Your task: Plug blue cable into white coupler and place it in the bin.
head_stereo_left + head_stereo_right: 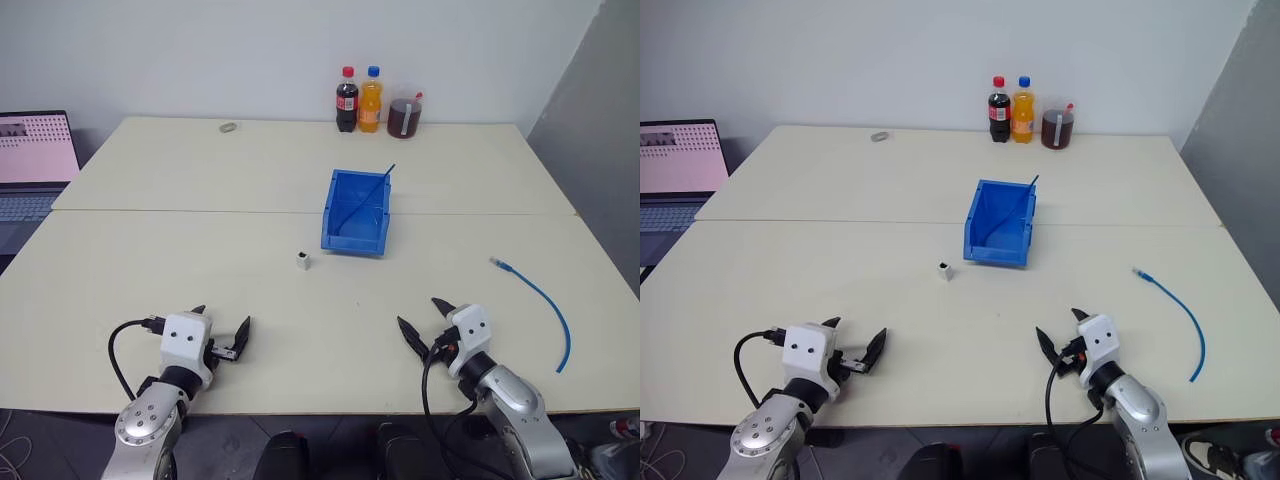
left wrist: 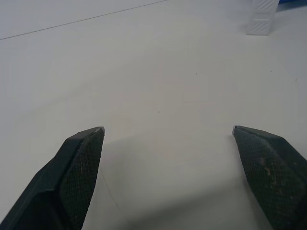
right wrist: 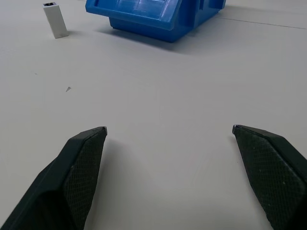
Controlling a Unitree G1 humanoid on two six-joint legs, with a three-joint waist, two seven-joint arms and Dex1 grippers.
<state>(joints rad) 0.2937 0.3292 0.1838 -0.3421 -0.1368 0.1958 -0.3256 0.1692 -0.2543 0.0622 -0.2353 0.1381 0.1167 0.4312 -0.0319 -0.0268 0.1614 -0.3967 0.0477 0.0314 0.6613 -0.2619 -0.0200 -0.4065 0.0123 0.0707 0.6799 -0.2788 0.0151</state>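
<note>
**Both grippers spread and empty at the near edge**

The left gripper (image 1: 220, 333) and right gripper (image 1: 424, 322) hover over the table (image 1: 200, 250), fingers apart, grasping nothing. The white coupler (image 1: 303, 261) stands upright mid-table, just near-left of the bin (image 1: 357, 212). The blue cable (image 1: 540, 300) lies curved at right, well apart from both

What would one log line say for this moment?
left gripper: open, empty | right gripper: open, empty | blue cable: unplugged, on table | white coupler: upright before bin
</note>
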